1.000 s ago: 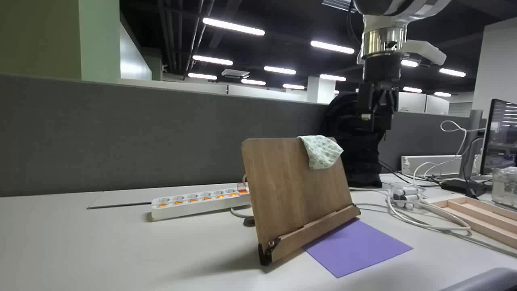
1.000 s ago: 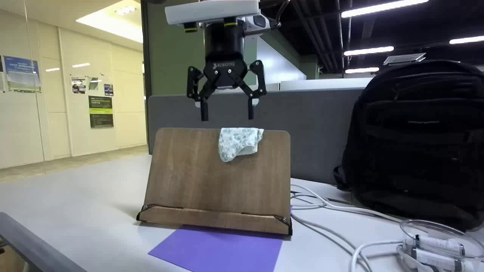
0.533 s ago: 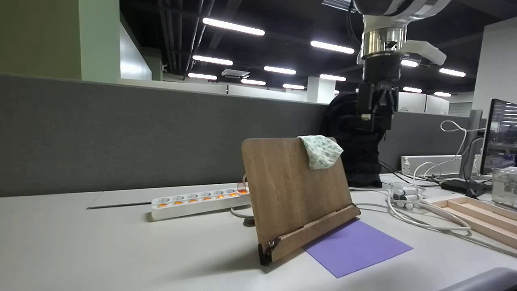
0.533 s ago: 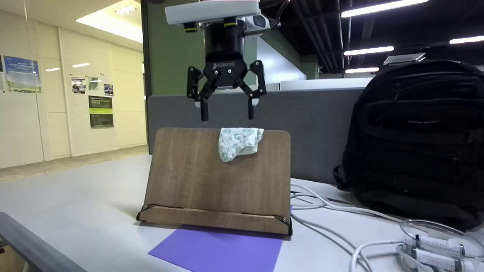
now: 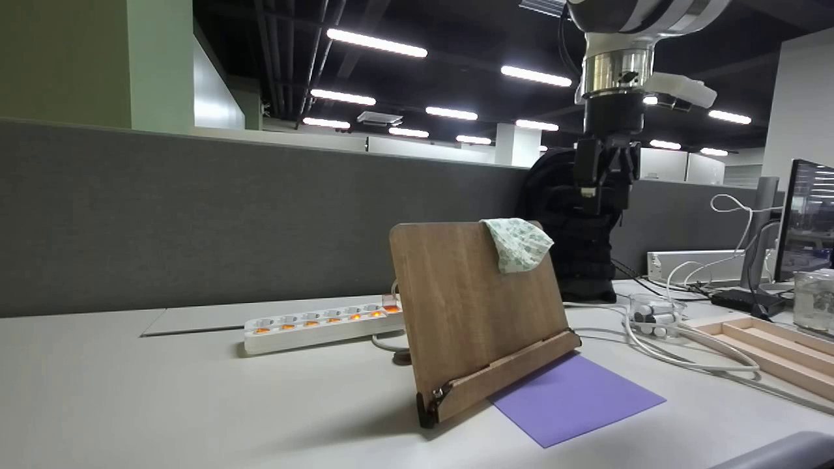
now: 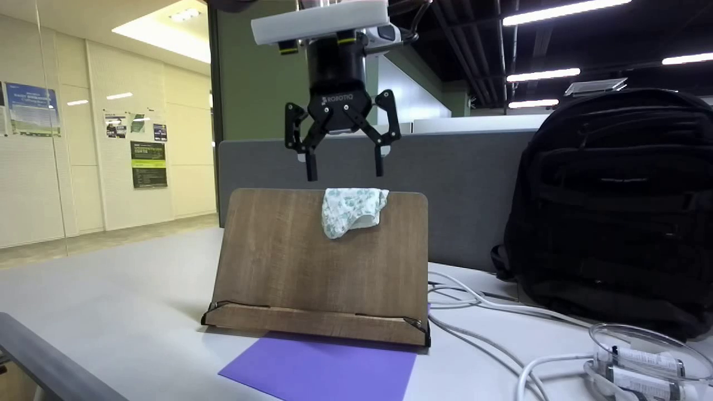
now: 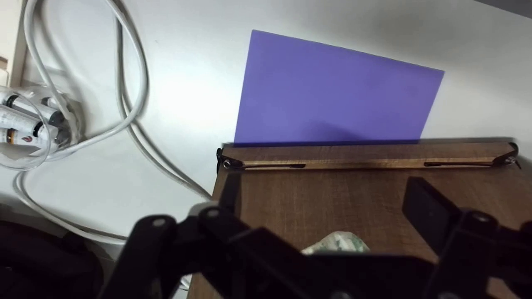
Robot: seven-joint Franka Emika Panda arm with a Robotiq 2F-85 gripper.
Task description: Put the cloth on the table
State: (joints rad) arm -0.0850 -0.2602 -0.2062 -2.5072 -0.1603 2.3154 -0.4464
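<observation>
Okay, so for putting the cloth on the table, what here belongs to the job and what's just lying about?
Part of the job:
cloth, draped over the wooden stand
table, where it should go
gripper, open, holding nothing

Just lying about, I'd judge:
purple sheet
power strip
black backpack
white cables
clear container
light wooden tray
monitor
</observation>
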